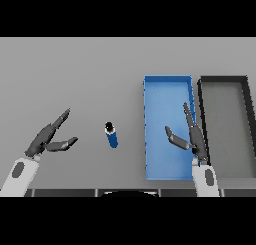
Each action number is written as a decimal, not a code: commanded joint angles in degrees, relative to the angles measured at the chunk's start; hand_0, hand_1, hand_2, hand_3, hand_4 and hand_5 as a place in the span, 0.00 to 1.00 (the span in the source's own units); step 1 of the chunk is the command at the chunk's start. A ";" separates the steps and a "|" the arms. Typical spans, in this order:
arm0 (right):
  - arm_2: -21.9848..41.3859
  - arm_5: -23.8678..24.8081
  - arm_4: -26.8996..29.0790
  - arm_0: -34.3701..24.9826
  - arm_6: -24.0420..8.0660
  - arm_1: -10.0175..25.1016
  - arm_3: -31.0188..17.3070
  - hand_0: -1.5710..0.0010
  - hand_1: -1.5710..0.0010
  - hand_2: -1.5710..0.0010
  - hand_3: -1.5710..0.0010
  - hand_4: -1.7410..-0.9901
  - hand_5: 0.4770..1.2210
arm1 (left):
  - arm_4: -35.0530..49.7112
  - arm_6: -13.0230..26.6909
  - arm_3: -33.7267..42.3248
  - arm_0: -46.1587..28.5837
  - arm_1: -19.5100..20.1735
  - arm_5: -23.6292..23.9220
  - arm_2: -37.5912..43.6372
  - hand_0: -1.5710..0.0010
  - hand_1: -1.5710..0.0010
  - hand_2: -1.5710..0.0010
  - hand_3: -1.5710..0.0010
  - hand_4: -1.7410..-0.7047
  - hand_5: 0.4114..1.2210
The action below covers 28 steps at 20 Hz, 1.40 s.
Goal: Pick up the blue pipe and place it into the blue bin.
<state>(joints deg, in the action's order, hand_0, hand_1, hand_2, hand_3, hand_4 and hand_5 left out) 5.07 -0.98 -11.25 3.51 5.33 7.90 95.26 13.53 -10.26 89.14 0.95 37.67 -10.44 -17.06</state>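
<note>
Tabletop as seen from the head view: you have one grey table (pixel 75 74), one blue pipe (pixel 112 135), and two bins. No brand, label or writing can be read on any of them.

Blue pipe: a short cylinder with a dark end, standing upright on the bare table left of the blue bin (pixel 168 91) and apart from it, its dark end on top. Neither hand touches it.

Bins: the blue bin and a black bin (pixel 224 80) stand side by side at your right, long sides nearly touching, the black one farther right. Each is a shallow rectangular tray.

Hands: your left hand (pixel 46 138) hovers at the left of the table, well apart from the pipe, fingers straight and spread, thumb held out toward the pipe. Your right hand (pixel 194 136) is over the right wall of the blue bin, fingers straight and together, pointing away from you, thumb spread out to the left over the bin's floor. Both hold nothing.
</note>
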 commanded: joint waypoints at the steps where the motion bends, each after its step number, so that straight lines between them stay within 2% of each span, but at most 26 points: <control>1: -0.08 -0.28 0.20 -0.17 -0.01 0.32 0.40 1.00 1.00 1.00 1.00 0.75 0.19 | -0.17 0.82 0.92 -0.28 -0.27 -0.50 -1.03 1.00 1.00 1.00 1.00 0.65 0.14; 3: -0.37 -0.67 0.27 -0.18 -0.61 1.06 0.47 1.00 1.00 1.00 1.00 0.77 0.19 | -0.84 4.29 3.17 -0.23 -1.48 -1.82 -4.28 1.00 1.00 1.00 1.00 0.61 0.11; 9: -0.24 -0.95 1.15 0.98 -0.62 0.21 1.08 1.00 1.00 1.00 1.00 0.71 0.19 | -5.58 7.26 2.43 1.35 -6.30 -1.49 -9.75 1.00 1.00 1.00 1.00 0.58 0.05; 11: 0.07 -1.07 1.29 0.55 -0.87 -0.29 1.16 1.00 1.00 1.00 1.00 0.70 0.20 | -6.42 6.85 1.02 2.58 -9.09 -1.45 -11.17 1.00 1.00 1.00 1.00 0.57 0.05; 14: -0.44 -1.33 1.70 1.71 -0.89 0.29 1.63 1.00 1.00 1.00 1.00 0.71 0.20 | -8.97 4.22 -2.28 3.99 -12.95 0.12 -12.47 1.00 1.00 1.00 1.00 0.57 0.06; 17: -0.10 -0.97 1.10 1.53 -1.59 -0.12 1.43 1.00 1.00 1.00 1.00 0.71 0.20 | -9.16 5.29 -5.57 6.80 -16.48 0.82 -12.70 1.00 1.00 1.00 1.00 0.58 0.06; 19: -0.32 -0.82 1.18 1.92 -0.58 -0.02 1.76 1.00 1.00 1.00 1.00 0.71 0.21 | -9.95 4.70 -8.28 8.26 -18.35 1.03 -13.04 1.00 1.00 1.00 1.00 0.60 0.06; 22: -0.90 -1.22 1.93 2.22 0.28 0.56 2.21 1.00 1.00 1.00 1.00 0.69 0.22 | -13.08 5.88 -10.33 9.53 -19.65 2.81 -14.25 1.00 1.00 1.00 1.00 0.66 0.02; 24: -0.80 -1.11 1.16 2.49 0.14 0.95 1.97 1.00 1.00 1.00 1.00 0.70 0.23 | -12.82 5.14 -11.31 10.02 -21.26 2.74 -14.52 1.00 1.00 1.00 1.00 0.66 0.01; 25: -0.90 -0.74 1.05 1.84 -0.80 0.79 1.70 1.00 1.00 1.00 1.00 0.71 0.23 | -12.28 4.23 -12.06 10.04 -21.79 2.39 -14.33 1.00 1.00 1.00 1.00 0.64 0.02; 27: -0.96 -0.89 1.20 2.96 0.52 0.95 2.25 1.00 1.00 1.00 1.00 0.71 0.23 | -11.84 2.61 -14.02 11.02 -22.86 1.89 -13.97 1.00 1.00 1.00 1.00 0.61 0.06; 28: -0.91 -0.73 0.99 2.93 0.64 0.91 2.29 1.00 1.00 1.00 1.00 0.71 0.24 | -11.15 2.93 -14.38 11.07 -24.57 2.19 -14.01 1.00 1.00 0.97 0.97 0.58 0.11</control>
<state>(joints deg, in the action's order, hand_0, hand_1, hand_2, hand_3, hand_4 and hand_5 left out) 4.16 -1.71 -10.25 6.43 5.98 8.81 97.56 2.38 -7.28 74.77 12.04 13.04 -8.27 -31.11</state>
